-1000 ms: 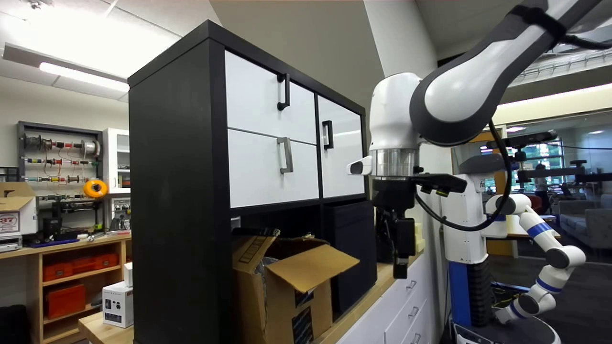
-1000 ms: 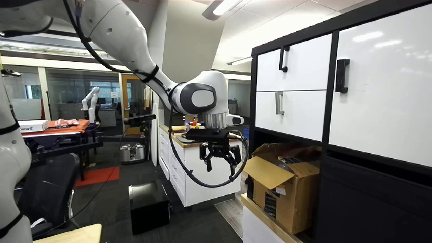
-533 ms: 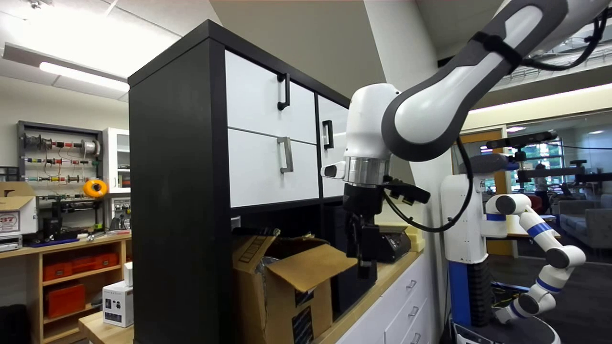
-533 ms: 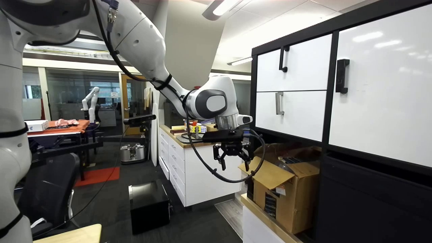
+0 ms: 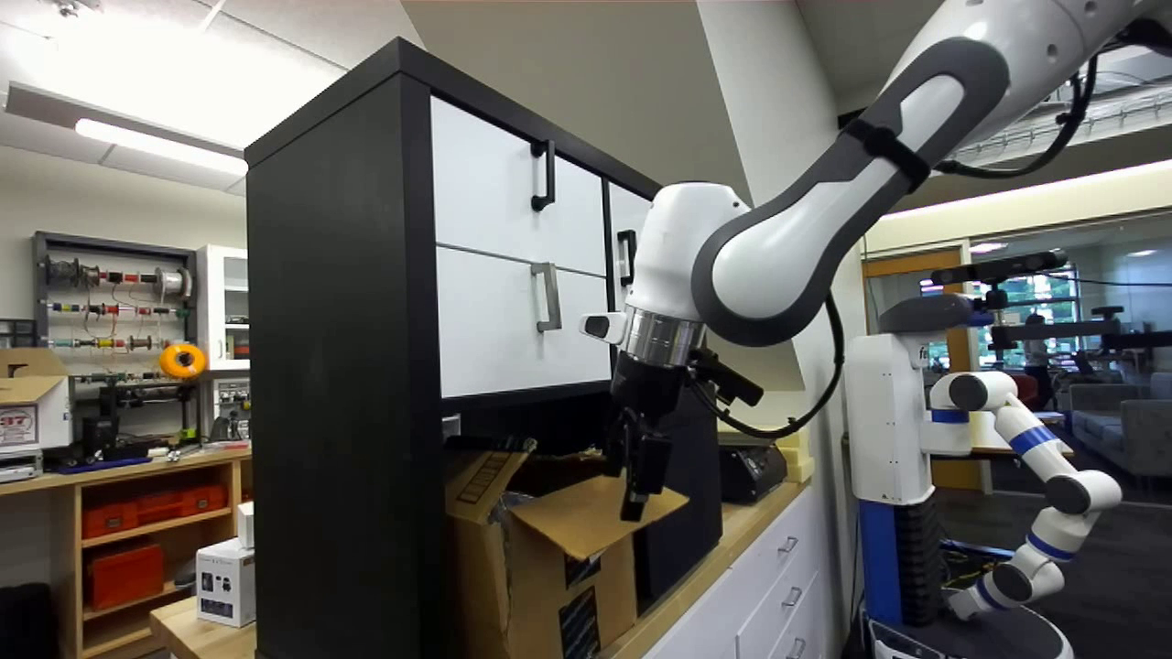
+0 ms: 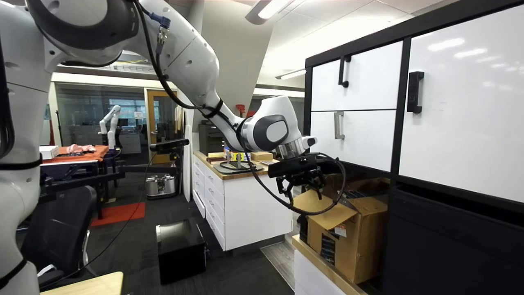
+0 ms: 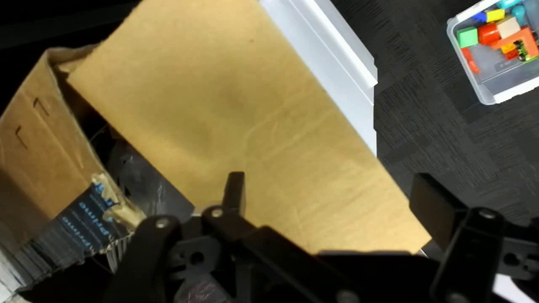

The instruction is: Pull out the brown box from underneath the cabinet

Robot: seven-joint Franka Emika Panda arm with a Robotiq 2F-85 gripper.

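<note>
My black two-fingered gripper [image 7: 332, 194], spread at a broad tan cardboard flap [image 7: 252, 122]

I hold it tilted, pointing down, in front of the tall, black, white-fronted cube-shelf cabinet [image 5: 366, 320]. My dark fingers [image 7: 234, 191] are released and well apart; in the wrist view the flap shows in the gap between them, though whether I touch it I cannot tell.

That flap belongs to the large brown corrugated cardboard box [image 6: 348, 250], which sits in the cabinet's lower compartment and lets the flap jut out past the cabinet's front. Dark tape [image 7: 86, 219] lettered "prime" in blue lies along the box's torn edge. In the cabinet's next compartment, just beside the box, stands a dark flat-fronted bin [image 6: 450, 246].

My white-and-grey arm [image 5: 847, 210] reaches toward the cabinet from out in front. A pale wooden countertop [image 5: 691, 586] runs along the cabinet's front, over white drawers [image 5: 765, 577]. Lower, well out from the cabinet, a clear plastic tub [image 7: 516, 92] holds coloured toy blocks [image 7: 488, 33]
</note>
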